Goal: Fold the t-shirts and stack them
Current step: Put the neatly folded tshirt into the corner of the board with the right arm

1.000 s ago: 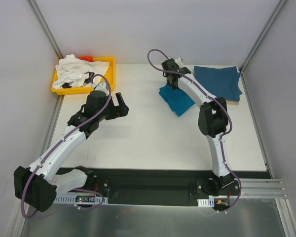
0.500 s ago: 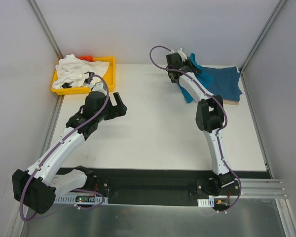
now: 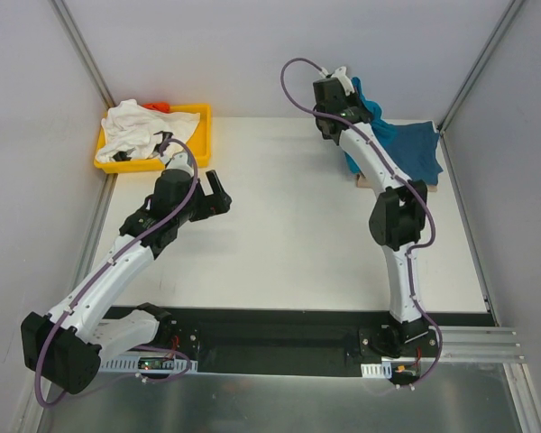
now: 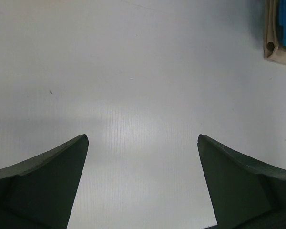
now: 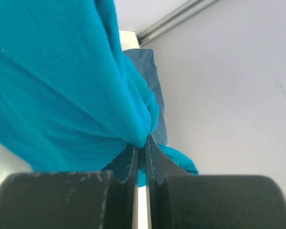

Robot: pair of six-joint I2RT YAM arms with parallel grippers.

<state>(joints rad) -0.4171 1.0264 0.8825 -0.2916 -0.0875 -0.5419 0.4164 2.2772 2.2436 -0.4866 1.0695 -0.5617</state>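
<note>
Two arms are on my screens. My right gripper is clenched on a bunch of the teal-blue t-shirt, which hangs lifted off the table at the far right, over the darker blue t-shirt lying flat near the back corner. My left gripper hangs with its jaws wide apart, grasping nothing, above bare table near the yellow tray. The white t-shirt with black marks sits crumpled inside that tray at the far left.
</note>
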